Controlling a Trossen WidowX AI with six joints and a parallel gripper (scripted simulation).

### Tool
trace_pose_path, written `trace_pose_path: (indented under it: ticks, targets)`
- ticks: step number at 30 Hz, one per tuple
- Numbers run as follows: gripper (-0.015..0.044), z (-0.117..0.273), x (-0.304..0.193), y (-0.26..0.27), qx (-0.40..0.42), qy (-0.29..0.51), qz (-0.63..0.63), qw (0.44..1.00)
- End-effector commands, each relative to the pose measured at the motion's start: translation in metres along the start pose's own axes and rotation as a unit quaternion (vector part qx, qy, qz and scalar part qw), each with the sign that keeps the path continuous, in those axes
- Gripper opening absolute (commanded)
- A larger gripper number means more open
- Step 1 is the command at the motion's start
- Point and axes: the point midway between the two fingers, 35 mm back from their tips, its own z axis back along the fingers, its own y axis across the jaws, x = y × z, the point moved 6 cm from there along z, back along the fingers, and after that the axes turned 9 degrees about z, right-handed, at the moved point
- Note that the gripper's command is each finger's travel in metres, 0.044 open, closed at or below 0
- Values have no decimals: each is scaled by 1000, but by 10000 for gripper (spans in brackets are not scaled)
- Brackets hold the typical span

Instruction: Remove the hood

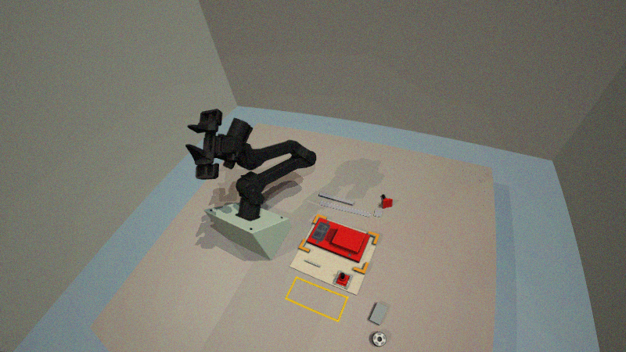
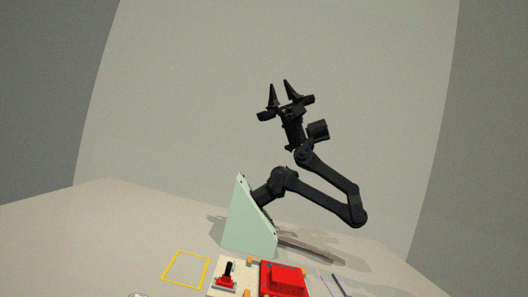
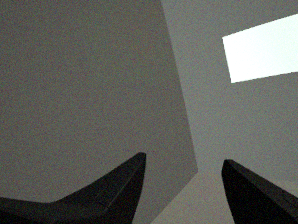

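The pincer [image 1: 188,136] [image 2: 278,82] [image 3: 184,163], released and bare, points away, high toward the bench's [image 1: 437,262] [image 2: 73,236] top-view upper-left corner. Turn it down, square to the hood, apparently the raised red block [image 1: 350,238] [image 2: 287,278] on the toy car [image 1: 311,237] [image 2: 264,276]; grip evenly, lift straight.

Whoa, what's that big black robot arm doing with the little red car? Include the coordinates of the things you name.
Right now the arm isn't holding anything. Its claw [image 1: 187,136] [image 2: 278,82] [image 3: 184,163] is open and up in the air, away from the red car [image 1: 349,238] [image 2: 288,279], which sits on a pale board [image 1: 323,273] [image 2: 243,274]. The job is to take the car's hood off and put it inside the marked area, and the yellow outline [image 1: 321,287] [image 2: 205,271] on the table [image 1: 437,262] [image 2: 92,229] is probably that spot. Nothing lies inside the outline.
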Motion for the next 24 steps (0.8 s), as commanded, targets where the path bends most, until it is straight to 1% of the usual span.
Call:
trace_pose_path:
  ticks: [1,3,5,8,9,13,17,20,24]
  targets:
    - [246,-1,1,1,4,-3,-5,1000]
    - [299,-11,9,5,37,-30,-44,998]
    - [351,-24,23,12,91,-69,-100,988]
    - [430,-41,49,24,178,-120,-175,961]
    - [440,-46,59,29,209,-136,-197,948]
    - [440,-57,103,47,334,-186,-271,884]
    - [440,-57,151,65,461,-217,-316,800]
    - [440,-48,189,78,555,-226,-331,729]
    - [440,-20,233,97,668,-228,-306,639]
